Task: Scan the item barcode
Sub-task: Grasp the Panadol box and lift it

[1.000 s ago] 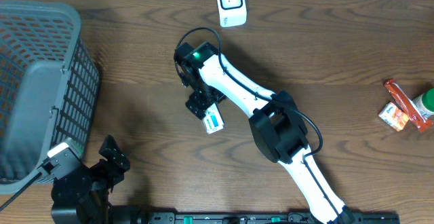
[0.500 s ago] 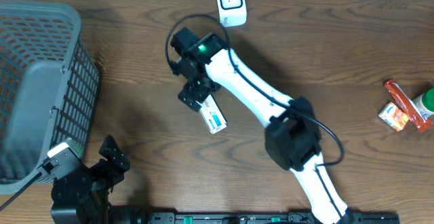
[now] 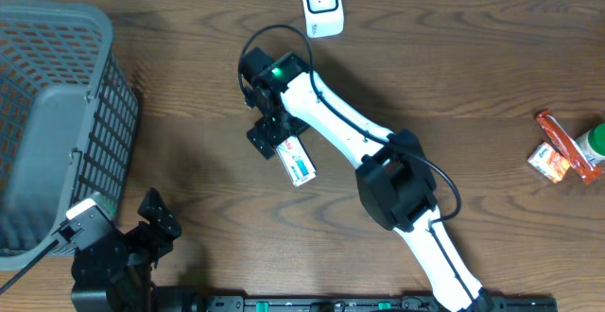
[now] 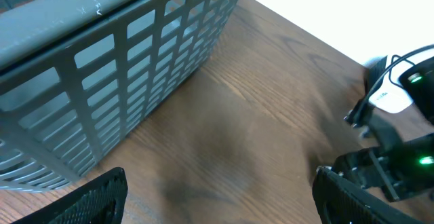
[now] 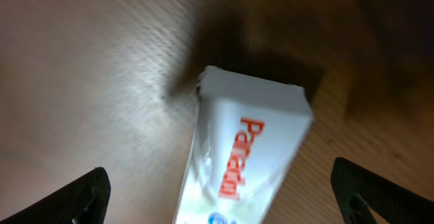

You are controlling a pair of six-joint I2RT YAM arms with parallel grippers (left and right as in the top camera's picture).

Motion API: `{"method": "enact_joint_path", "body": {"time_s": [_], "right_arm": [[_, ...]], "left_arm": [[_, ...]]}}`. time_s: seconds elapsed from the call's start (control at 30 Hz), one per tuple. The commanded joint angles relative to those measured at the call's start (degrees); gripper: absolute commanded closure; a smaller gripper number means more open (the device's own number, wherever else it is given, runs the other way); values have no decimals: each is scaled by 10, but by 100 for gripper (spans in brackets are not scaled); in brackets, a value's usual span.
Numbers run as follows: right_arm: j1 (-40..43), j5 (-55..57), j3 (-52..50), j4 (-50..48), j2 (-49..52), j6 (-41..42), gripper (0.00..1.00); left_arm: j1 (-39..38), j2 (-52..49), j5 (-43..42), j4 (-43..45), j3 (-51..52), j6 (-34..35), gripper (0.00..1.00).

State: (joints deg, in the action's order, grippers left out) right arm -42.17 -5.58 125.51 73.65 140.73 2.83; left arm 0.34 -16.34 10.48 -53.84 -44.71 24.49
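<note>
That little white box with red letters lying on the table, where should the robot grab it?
Probably across the two long sides of the white box, coming straight down from above. It lies flat on the table, long and slim, so its narrow width should fit between the fingers of the open right pincer, which hangs over one end.

white red-lettered box (image 5: 254, 125), grey basket (image 3: 99, 151)
</note>
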Motion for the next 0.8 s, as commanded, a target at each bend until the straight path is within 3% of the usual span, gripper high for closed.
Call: {"method": "enact_joint_path", "body": {"time_s": [0.0, 0.17, 0.27, 0.4, 0.47, 0.63, 0.77], "right_arm": [[3, 5, -1, 1, 9, 34, 1], [0, 45, -18, -4, 10, 45, 1], [1, 45, -45, -12, 10, 45, 8], [2, 44, -90, -38, 10, 51, 10], [-4, 44, -113, -58, 10, 64, 15], [-9, 36, -136, -77, 10, 74, 43], [-9, -11, -125, -72, 8, 74, 51]], "left_arm": [[3, 2, 3, -1, -3, 5, 12], [3, 2, 3, -2, -3, 5, 12], [3, 2, 3, -2, -3, 5, 12], [3, 2, 3, -1, -3, 5, 12], [3, 2, 3, -2, -3, 5, 12], [3, 2, 3, -1, -3, 5, 12], [3, 2, 3, -1, -3, 5, 12]]}}
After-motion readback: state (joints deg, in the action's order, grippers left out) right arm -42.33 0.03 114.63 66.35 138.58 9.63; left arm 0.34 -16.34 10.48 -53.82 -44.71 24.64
